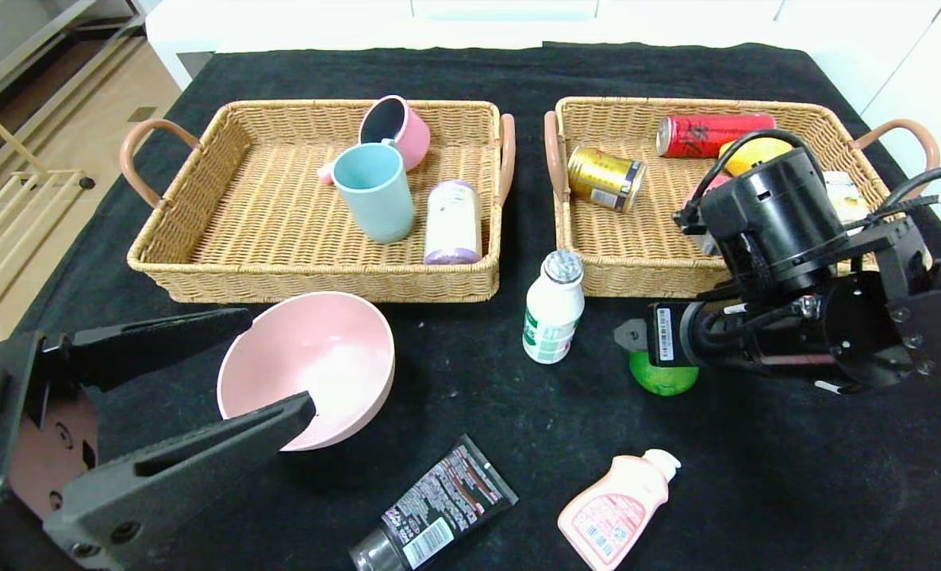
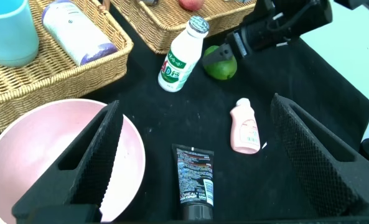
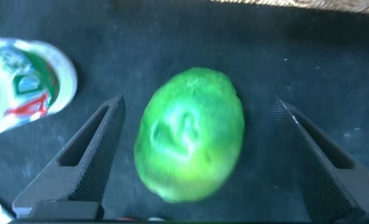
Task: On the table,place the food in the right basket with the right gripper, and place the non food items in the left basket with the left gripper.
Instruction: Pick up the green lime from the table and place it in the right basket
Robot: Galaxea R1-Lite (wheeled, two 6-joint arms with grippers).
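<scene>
Lime (image 3: 190,135) between spread fingers of right end effector (image 3: 196,155), on desk (image 1: 756,476) before right basket (image 1: 637,274).
Left end effector (image 1: 268,365) wide, one finger over pink bowl (image 1: 312,357); nothing held.

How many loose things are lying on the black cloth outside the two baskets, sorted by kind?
Bowls: 1, large pink bowl
Bottles: 2, small white bottle with green label; pale pink bottle with white cap
Tubes: 1, black squeeze tube
Fruit: 1, round green lime
Total: 5
</scene>
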